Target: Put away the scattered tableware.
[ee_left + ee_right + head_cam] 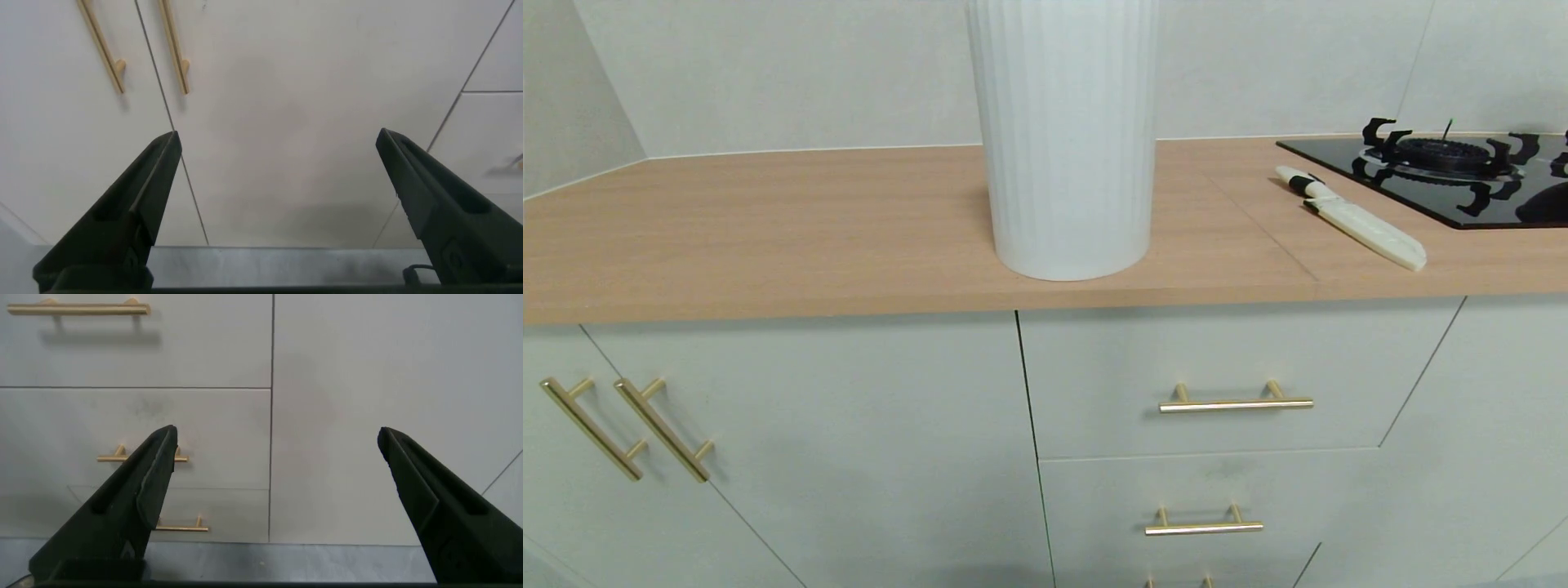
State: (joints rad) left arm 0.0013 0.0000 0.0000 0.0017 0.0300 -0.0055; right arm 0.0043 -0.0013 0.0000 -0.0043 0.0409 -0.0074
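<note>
On the counter (768, 237), a knife (1356, 219) lies between white container (1066, 139) and hob (1421, 192).

Bright, even, diffuse indoor light. The tall white ribbed cylindrical container (1066, 139) casts only a faint, soft shadow on the light-brown wooden countertop (768, 237), toward 9 o'clock from its base. At 3 o'clock, the glossy black glass hob (1429, 184) mirrors its burner grates. Seams of the pale grey cabinet fronts (849, 457) splay toward 11 and 1 o'clock: wide-angle distortion.
</note>
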